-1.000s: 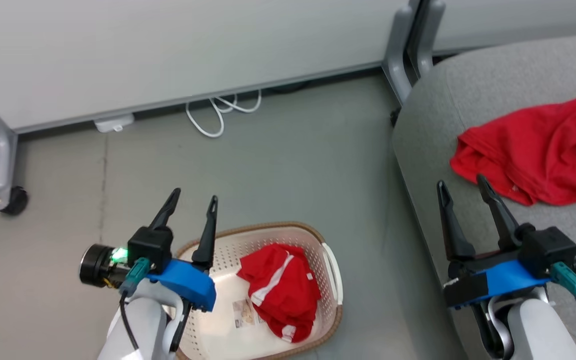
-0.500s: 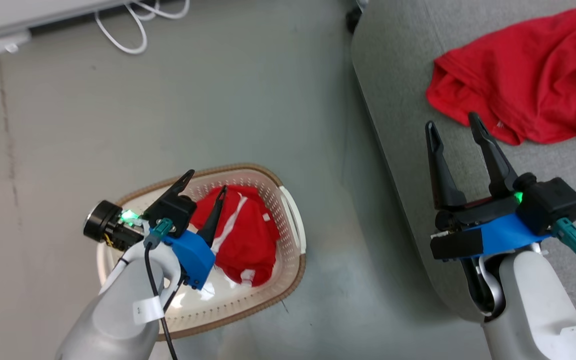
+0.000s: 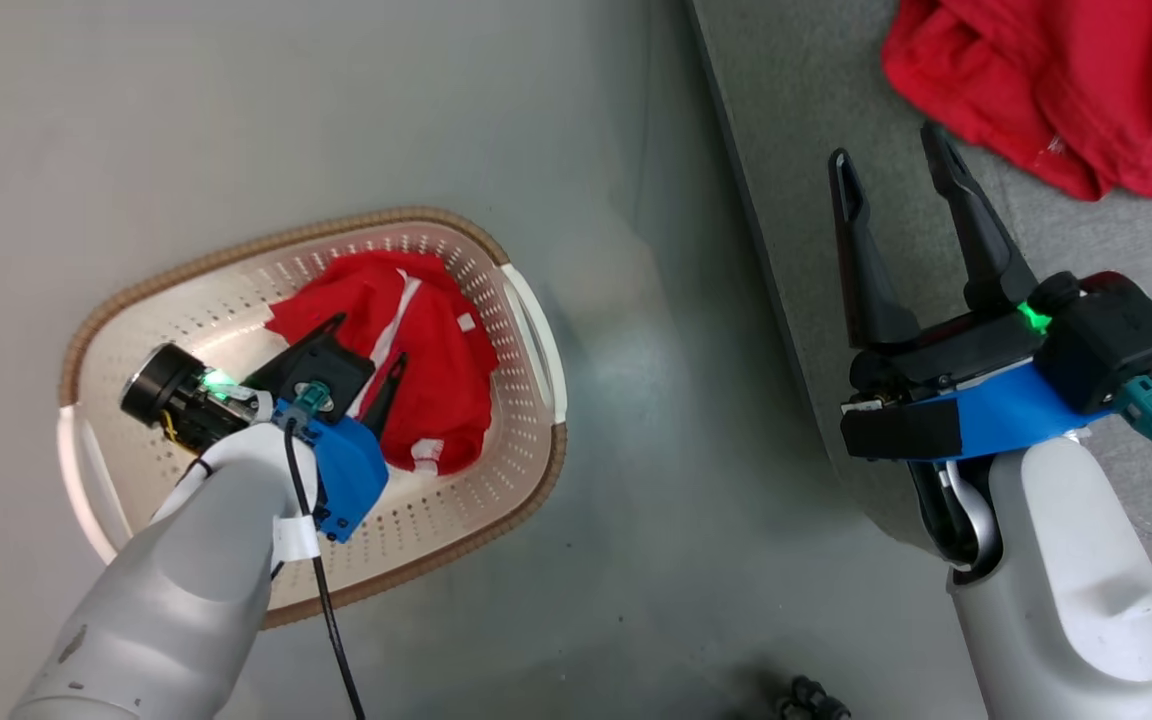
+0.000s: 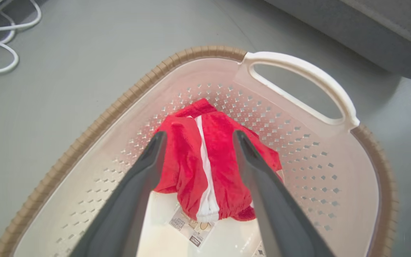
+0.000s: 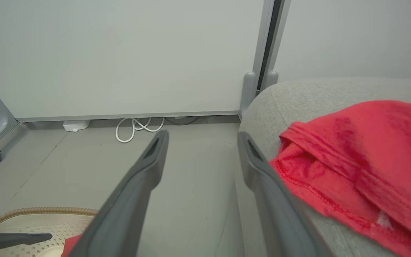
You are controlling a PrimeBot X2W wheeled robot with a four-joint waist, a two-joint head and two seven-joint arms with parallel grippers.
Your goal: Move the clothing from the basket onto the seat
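Grey floor (image 3: 236,100) is occupied by the basket (image 4: 205,50), a soft, light garment (image 4: 223,167) bunched at its handle end. Its striped ridge is judged best pinched by the left gripper (image 4: 199,134), jaws held apart.

Left tool (image 3: 368,339) and right tool (image 3: 886,144): two long dark tapered fingers (image 3: 981,240) each, black housing, bright blue bracket, lit green indicator, teal connector. Pale grey rounded left forearm (image 3: 186,590) and right forearm (image 3: 1066,590). Black cable (image 3: 331,640) along left forearm, white label band (image 3: 294,538) around it. Black cylindrical module (image 3: 158,380) beside left tool
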